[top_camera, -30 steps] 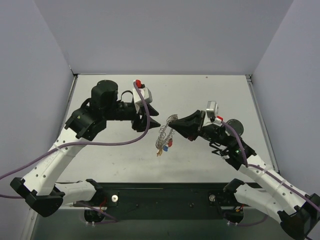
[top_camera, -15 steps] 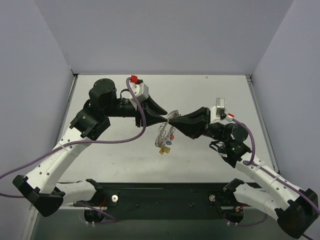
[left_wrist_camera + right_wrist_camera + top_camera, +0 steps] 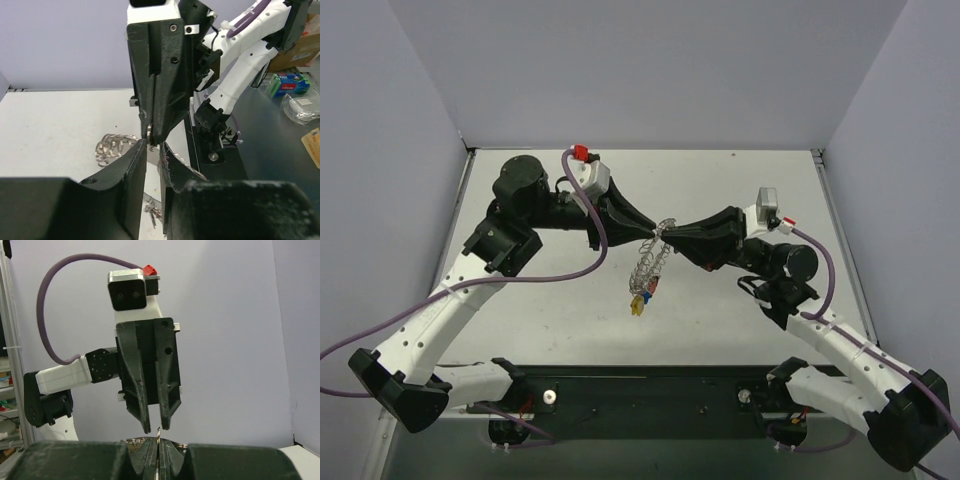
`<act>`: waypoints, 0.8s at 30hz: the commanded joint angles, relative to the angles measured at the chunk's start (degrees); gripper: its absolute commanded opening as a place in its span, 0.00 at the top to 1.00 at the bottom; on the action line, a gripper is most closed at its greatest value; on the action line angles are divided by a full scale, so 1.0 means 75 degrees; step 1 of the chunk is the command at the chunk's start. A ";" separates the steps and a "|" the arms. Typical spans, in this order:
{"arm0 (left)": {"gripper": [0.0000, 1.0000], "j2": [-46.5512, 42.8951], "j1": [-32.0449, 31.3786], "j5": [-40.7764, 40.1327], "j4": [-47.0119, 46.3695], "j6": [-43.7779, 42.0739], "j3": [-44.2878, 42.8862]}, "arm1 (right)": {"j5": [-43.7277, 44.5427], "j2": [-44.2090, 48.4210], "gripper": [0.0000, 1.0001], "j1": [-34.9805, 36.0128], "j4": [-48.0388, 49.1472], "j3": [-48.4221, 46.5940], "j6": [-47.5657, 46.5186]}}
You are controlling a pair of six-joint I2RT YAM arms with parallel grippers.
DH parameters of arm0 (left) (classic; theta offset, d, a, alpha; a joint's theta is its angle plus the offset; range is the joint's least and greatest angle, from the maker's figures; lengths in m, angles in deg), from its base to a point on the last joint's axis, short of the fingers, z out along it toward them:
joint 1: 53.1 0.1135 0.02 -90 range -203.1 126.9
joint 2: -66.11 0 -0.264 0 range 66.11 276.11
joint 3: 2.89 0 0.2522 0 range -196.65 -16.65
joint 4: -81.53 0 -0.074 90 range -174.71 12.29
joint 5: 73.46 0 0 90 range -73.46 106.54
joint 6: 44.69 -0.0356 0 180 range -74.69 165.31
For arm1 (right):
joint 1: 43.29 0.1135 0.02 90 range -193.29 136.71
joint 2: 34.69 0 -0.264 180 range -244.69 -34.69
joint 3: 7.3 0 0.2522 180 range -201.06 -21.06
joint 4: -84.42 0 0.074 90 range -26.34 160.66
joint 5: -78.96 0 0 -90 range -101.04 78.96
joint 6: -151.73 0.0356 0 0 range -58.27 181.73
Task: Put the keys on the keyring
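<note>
The keyring point(image 3: 650, 262), a silvery coil-rimmed ring, hangs in the air over the table's middle. Several keys point(image 3: 640, 298) with coloured heads dangle from its lower end. My right gripper point(image 3: 669, 231) is shut on the ring's top edge; in the right wrist view the thin metal rim point(image 3: 158, 433) sticks up from between its closed fingers point(image 3: 167, 455). My left gripper point(image 3: 655, 233) faces it tip to tip, its jaws a narrow gap apart on either side of that rim. The left wrist view shows the ring's coils point(image 3: 111, 145) and keys point(image 3: 151, 210) below my left gripper point(image 3: 153, 145).
The light table point(image 3: 740, 180) is walled on three sides. Beyond its near edge, the left wrist view shows the right arm's base point(image 3: 212, 122), a dark floor, a blue packet point(image 3: 287, 82) and cardboard boxes point(image 3: 300, 50).
Both grippers have come together over the table's middle. The right one lifted the keyring with its keys, and the left one's jaws narrowed round the ring's top edge.
</note>
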State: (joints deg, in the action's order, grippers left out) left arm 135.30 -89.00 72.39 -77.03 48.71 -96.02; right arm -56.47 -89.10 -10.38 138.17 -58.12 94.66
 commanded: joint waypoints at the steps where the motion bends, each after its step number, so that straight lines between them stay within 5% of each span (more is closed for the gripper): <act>1: 0.73 -0.0084 0.0029 0.0568 -0.0859 0.0354 0.0153 | 0.0326 -0.0209 1.00 -0.0192 0.2352 0.0007 0.0483; 14: 0.73 -0.0119 0.0122 0.0148 -0.1446 0.0578 0.0458 | -0.0072 -0.1030 1.00 -0.0485 0.3492 -0.0379 0.1657; 24: 0.70 0.0220 0.0626 0.0158 0.0437 0.0004 -0.0232 | -0.0669 -0.0913 1.00 -0.0485 0.3175 -0.0532 0.1563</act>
State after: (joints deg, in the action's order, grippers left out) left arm 135.96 -85.44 72.33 -79.48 50.64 -93.53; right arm -58.32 -98.28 -13.75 139.46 -58.16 106.63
